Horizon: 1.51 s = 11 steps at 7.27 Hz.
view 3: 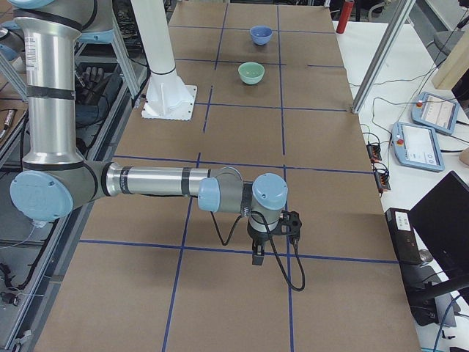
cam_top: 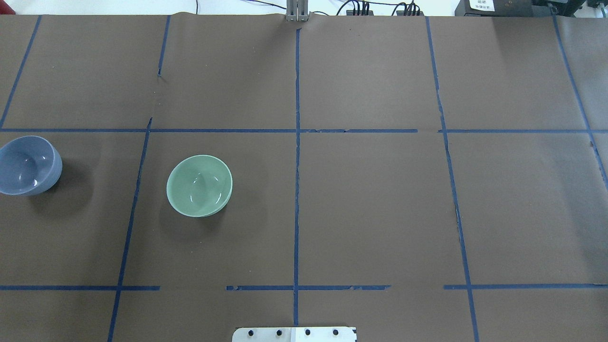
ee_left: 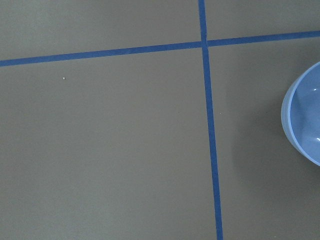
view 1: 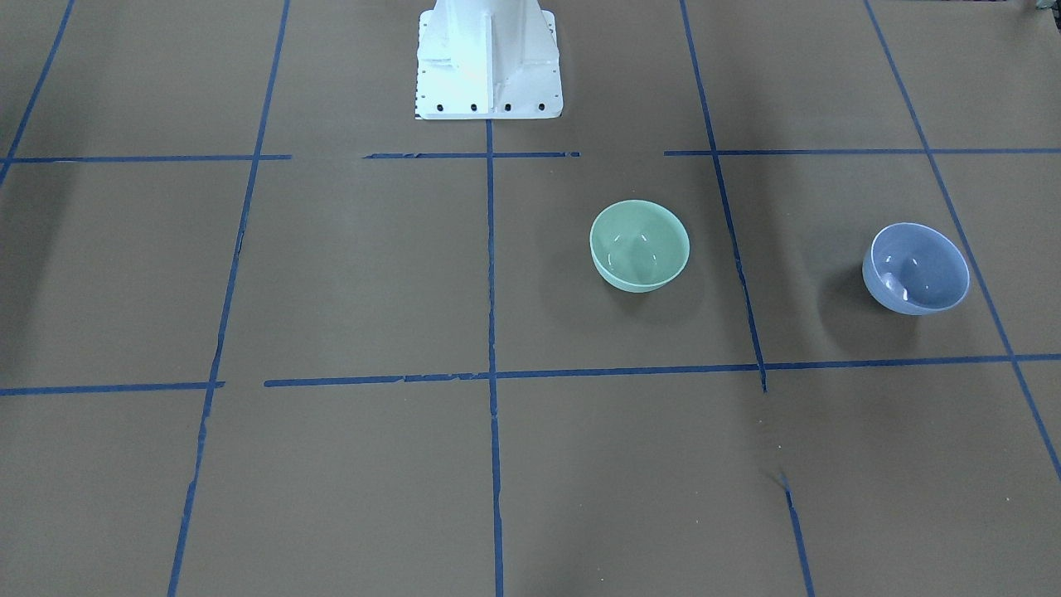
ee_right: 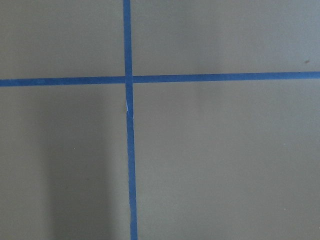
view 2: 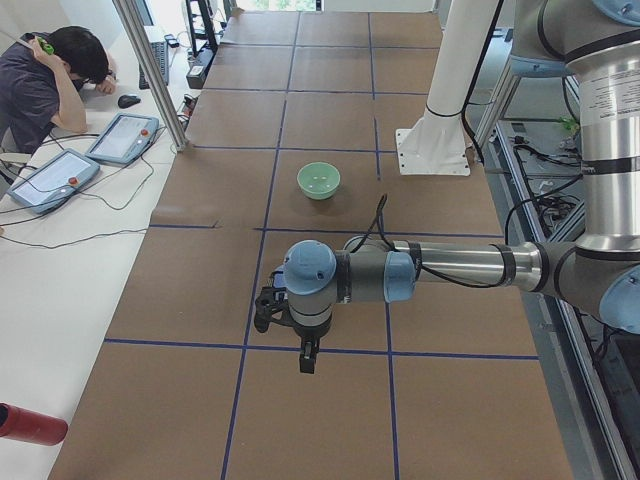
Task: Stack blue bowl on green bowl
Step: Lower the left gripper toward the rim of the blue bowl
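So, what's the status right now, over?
Left gripper, right gripper: away from bowls, open or shut unclear. Blue bowl apart from green bowl, not stacked. Only a tape line between.

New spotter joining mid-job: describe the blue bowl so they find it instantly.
On the brown table gridded with blue tape, look to the robot's left half, where two glossy round bowls sit apart. The periwinkle-blue bowl is the outer one, a tape line beyond the mint-green bowl.
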### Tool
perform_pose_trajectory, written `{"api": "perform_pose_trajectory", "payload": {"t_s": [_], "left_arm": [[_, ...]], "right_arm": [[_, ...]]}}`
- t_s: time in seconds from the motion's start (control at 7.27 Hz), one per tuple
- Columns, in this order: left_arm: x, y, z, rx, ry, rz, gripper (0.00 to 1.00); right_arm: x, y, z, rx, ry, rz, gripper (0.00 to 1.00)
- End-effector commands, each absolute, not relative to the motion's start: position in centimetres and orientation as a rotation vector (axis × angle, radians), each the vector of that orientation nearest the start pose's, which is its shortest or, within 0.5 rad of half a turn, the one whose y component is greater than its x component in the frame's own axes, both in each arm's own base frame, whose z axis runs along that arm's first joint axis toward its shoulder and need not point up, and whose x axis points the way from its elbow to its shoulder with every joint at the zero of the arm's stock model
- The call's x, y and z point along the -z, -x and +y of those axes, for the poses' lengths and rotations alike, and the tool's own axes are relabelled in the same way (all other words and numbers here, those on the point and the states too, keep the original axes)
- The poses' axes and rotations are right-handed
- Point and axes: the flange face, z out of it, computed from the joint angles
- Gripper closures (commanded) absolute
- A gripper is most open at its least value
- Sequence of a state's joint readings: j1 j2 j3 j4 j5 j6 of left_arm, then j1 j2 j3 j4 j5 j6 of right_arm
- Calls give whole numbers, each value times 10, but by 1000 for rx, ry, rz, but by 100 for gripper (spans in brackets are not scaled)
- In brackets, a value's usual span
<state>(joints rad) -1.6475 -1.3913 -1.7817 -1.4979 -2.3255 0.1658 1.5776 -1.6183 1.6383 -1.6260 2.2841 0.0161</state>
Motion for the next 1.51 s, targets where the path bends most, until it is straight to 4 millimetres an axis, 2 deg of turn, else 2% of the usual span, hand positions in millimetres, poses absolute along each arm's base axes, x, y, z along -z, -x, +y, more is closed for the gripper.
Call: {"api": "perform_pose_trajectory", "payload": {"t_s": [0.0,0.14,0.28,0.41,0.55,0.69,0.96,1.1,1.24,1.38], "left_arm": [[-642,96,-407,-77,-58,753,0],[-645,95,-408,-74,-56,764,0],[-628,92,-413,-101,-121,801,0],[-624,85,-420,-137,-200,867,0],[-625,77,-421,-146,-193,876,0],[-624,60,-425,-118,-151,879,0],[-615,-17,-439,-34,-111,827,0],[-627,-48,-441,-3,-114,797,0],[-651,-66,-439,17,-127,795,0],[-670,-71,-438,54,-155,809,0]], "right_arm": [[-658,-71,-468,-33,37,-713,0],[-658,-72,-468,-35,37,-713,0],[-658,-71,-468,-35,38,-713,0],[-658,-71,-468,-33,37,-713,0],[-658,-71,-468,-33,37,-713,0],[-658,-72,-468,-36,37,-713,0],[-658,-72,-468,-35,37,-713,0],[-658,-71,-468,-33,37,-713,0],[-657,-71,-469,-34,36,-713,0],[-658,-71,-468,-33,37,-713,0]]}}
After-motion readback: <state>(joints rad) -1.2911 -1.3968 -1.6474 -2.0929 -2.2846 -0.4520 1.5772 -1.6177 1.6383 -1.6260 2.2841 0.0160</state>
